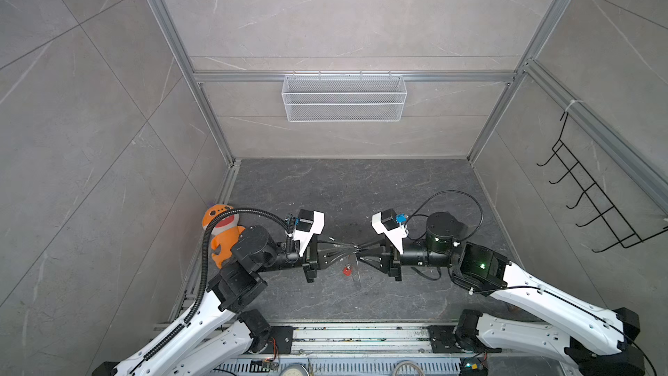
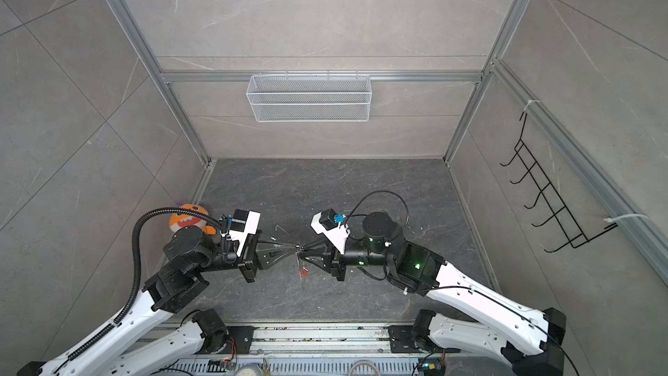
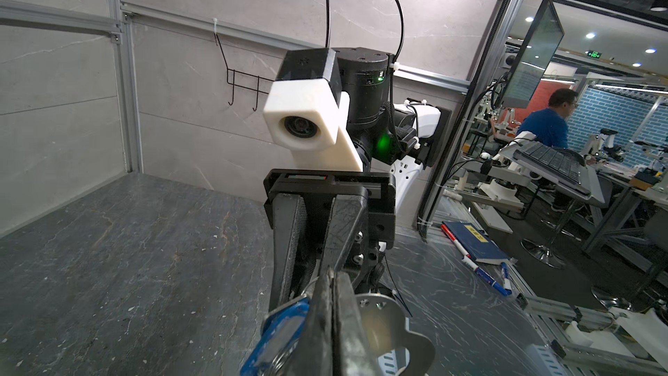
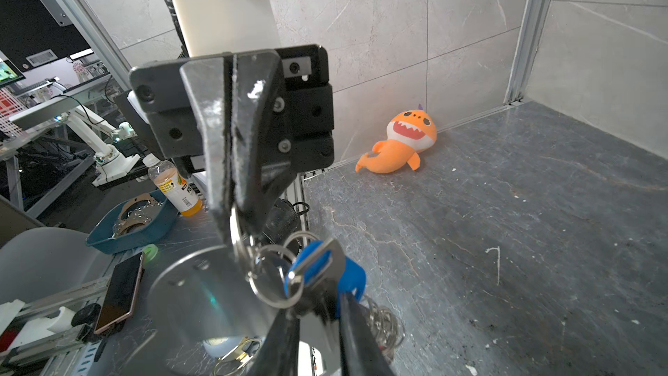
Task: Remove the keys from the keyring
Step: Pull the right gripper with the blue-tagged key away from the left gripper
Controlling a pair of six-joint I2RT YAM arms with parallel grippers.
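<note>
The blue-tagged key (image 4: 311,265) had a silver blade; the other key (image 1: 347,270) showed a red-orange tag. The keyring (image 4: 276,303) was silver, its fob (image 4: 202,291) pale grey. The plush toy (image 4: 394,157) was orange with a white face; the tabletop (image 1: 361,189) was dark grey, pale-veined.

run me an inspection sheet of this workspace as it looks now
surface: dark stone table, scuffed
job's things: keyring held up between both arms; blue-tagged key and red-tagged key hang on it
clutter: orange plush toy against the left wall
grippers: left claw shut on the keyring; right claw at the blue-tagged key, grip unclear
cables: black corrugated hose on left arm, black cable loop on right arm
surroundings: wire basket on back wall, hook rack on right wall
</note>
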